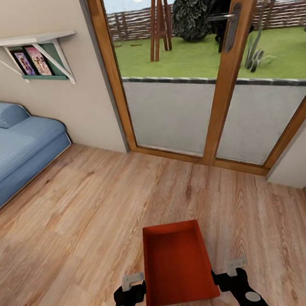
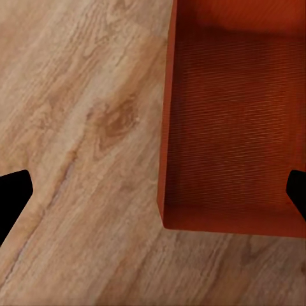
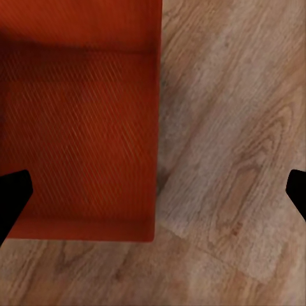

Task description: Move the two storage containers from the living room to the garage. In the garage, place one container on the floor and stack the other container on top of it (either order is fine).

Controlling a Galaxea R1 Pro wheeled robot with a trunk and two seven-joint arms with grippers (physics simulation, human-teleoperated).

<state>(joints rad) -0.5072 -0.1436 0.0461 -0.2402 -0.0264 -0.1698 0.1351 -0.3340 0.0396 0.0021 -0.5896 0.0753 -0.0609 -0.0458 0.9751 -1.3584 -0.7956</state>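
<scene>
Early days: I'm over living-room planks, one storage container (image 1: 176,262) at bottom centre, my left gripper (image 1: 129,294) and right gripper (image 1: 230,278) spread wide astride its walls, gripping nothing; garage stacking remains.

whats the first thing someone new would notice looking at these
The orange-red container stands out first, open-topped and empty, low in the head view over the light wood floor, with the left gripper and right gripper at its two sides. Behind it are wood-framed glass doors onto a lawn, and a blue sofa at the left.

orange-red open-topped storage container (image 2: 233,121) on light wood plank floor (image 2: 83,127), between two black, spread fingertips (image 2: 11,194).
</scene>
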